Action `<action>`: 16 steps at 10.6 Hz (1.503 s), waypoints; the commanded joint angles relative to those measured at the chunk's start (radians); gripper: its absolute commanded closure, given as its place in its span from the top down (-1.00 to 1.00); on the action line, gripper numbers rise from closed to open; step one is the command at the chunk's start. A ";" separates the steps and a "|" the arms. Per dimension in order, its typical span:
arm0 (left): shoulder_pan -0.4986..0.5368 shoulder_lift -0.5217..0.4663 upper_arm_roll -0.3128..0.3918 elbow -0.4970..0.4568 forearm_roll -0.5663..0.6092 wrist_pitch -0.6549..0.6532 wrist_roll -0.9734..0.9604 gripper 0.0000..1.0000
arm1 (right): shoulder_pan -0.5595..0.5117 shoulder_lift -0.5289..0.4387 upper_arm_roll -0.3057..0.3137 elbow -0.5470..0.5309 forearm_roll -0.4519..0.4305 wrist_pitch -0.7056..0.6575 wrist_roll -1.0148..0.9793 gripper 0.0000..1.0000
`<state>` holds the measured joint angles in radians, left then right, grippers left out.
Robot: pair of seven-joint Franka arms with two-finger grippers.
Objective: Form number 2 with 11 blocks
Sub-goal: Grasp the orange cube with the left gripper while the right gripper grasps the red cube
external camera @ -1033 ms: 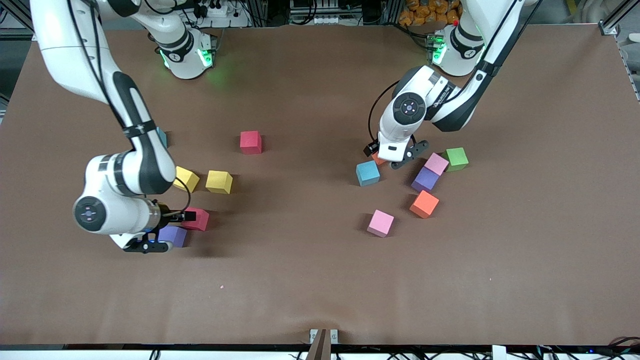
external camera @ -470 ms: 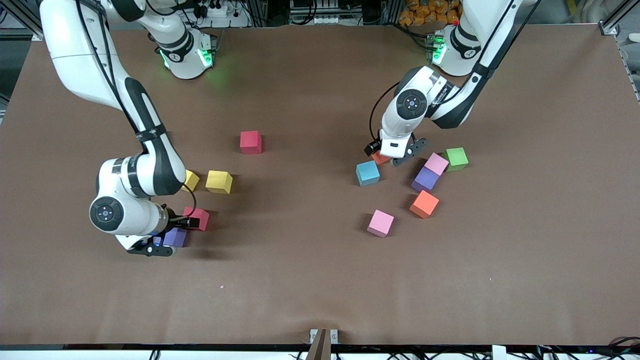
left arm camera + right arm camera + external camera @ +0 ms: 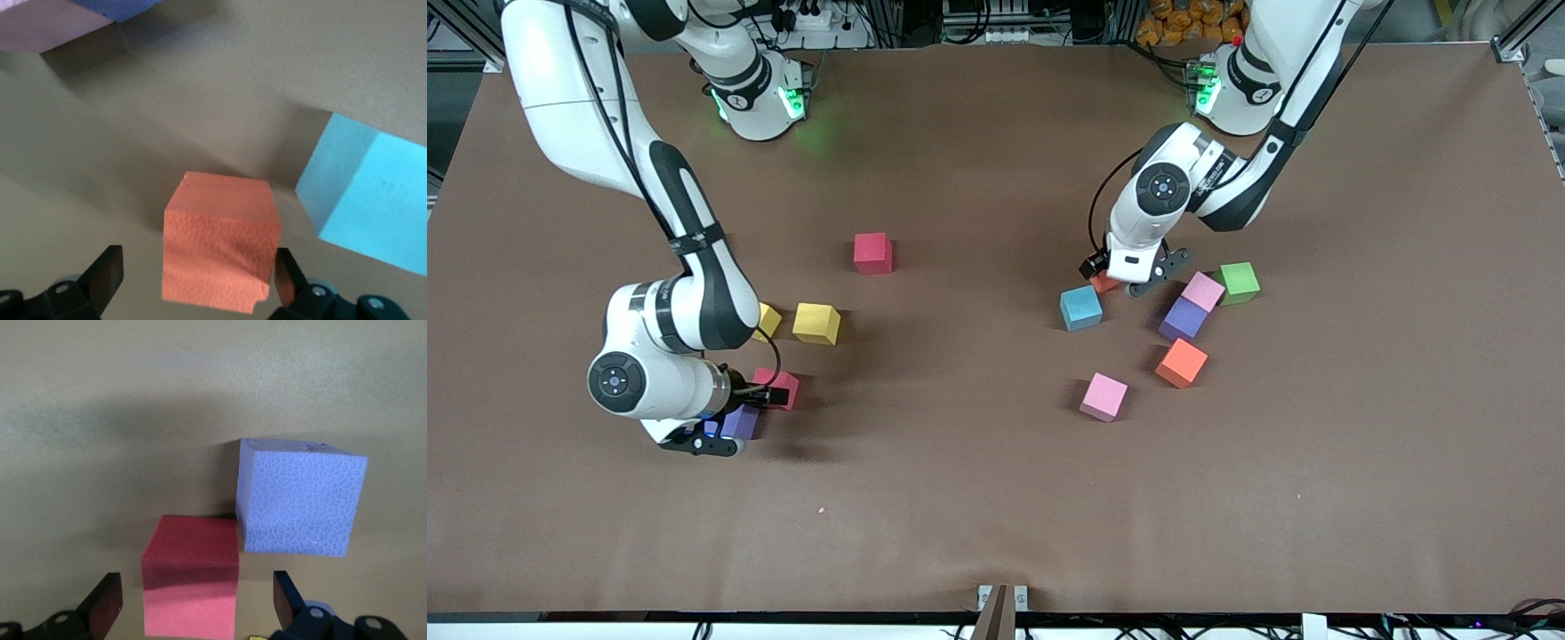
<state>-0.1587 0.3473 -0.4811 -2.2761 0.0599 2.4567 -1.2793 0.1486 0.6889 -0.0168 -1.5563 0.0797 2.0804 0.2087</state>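
Blocks, small matte foam-looking cubes, are scattered in two loose groups on the brown tabletop (image 3: pixel 978 498); no digit 2 started yet.

Toward the right arm's end: a red cube (image 3: pixel 872 252), a yellow cube (image 3: pixel 816 323), a 2nd yellow one (image 3: pixel 767 320) half hidden by the arm, a pinkish-red cube (image 3: pixel 783 388) and a purple cube (image 3: pixel 737 421) just beside it.

Toward the left arm's end: a light blue cube (image 3: pixel 1080 307), an orange cube (image 3: pixel 1104 282) mostly under the gripper, a pink cube (image 3: pixel 1202 291) touching a 2nd purple cube (image 3: pixel 1184 319), another orange cube (image 3: pixel 1182 363), another pink cube (image 3: pixel 1104 396). A green cube (image 3: pixel 1239 283) sits by the pink one, not needed.

Left gripper (image 3: pixel 198 277) is low over the orange cube (image 3: pixel 221 250), fingers (image 3: pixel 107 275) wide, one each side, not touching yet. Right gripper (image 3: pixel 199 603) is low over the pinkish-red cube (image 3: pixel 191 583), fingers (image 3: pixel 105 603) wide too, straddling it; the purple cube (image 3: pixel 300 497) is v. close beside, corner nearly touching.

Handling, my guess: cubes look light, slightly squashy, pebbled surface so decent grip, not fragile. Best hold is on two flat parallel faces, mid-height, squared up w/ the cube so it doesn't twist. Light means a nudge will shove neighbours, esp. the purple one
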 commanded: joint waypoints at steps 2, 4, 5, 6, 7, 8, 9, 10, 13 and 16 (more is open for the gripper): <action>0.013 0.036 -0.007 0.003 0.037 0.031 -0.017 1.00 | 0.003 0.024 0.003 0.005 0.017 -0.003 0.015 1.00; 0.014 0.030 -0.007 0.006 0.037 0.031 -0.002 -0.11 | 0.002 0.031 0.003 0.001 0.017 0.000 0.014 1.00; 0.008 0.029 -0.007 0.010 0.038 0.031 0.045 -0.47 | 0.000 0.032 0.003 0.002 0.015 0.001 0.014 1.00; 0.004 0.015 -0.008 0.012 0.037 0.031 0.116 -0.54 | -0.001 0.037 0.003 0.002 0.015 0.003 0.014 1.00; -0.007 0.004 -0.013 0.017 0.037 0.030 0.145 -0.54 | -0.001 0.037 0.003 0.001 0.017 0.004 0.014 1.00; -0.051 0.005 -0.036 0.032 0.037 0.027 0.156 -0.54 | -0.001 0.038 0.003 0.001 0.017 0.004 0.014 1.00; -0.086 0.007 -0.051 0.056 0.037 0.024 0.155 -0.54 | 0.003 0.038 0.003 0.001 0.017 0.004 0.014 1.00; -0.122 0.012 -0.072 0.087 0.037 0.009 0.161 -0.54 | 0.003 0.041 0.003 0.001 0.017 0.004 0.014 1.00; -0.261 0.022 -0.091 0.110 0.031 -0.007 0.230 -0.51 | 0.005 0.043 0.003 -0.002 0.015 0.006 0.014 1.00; -0.337 0.064 -0.088 0.154 0.032 -0.009 0.360 -0.50 | 0.006 0.043 0.003 -0.002 0.017 0.006 0.014 1.00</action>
<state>-0.4746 0.3762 -0.5748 -2.1670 0.0791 2.4682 -0.9691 0.1529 0.7291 -0.0149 -1.5616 0.0827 2.0815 0.2108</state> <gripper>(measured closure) 0.445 0.000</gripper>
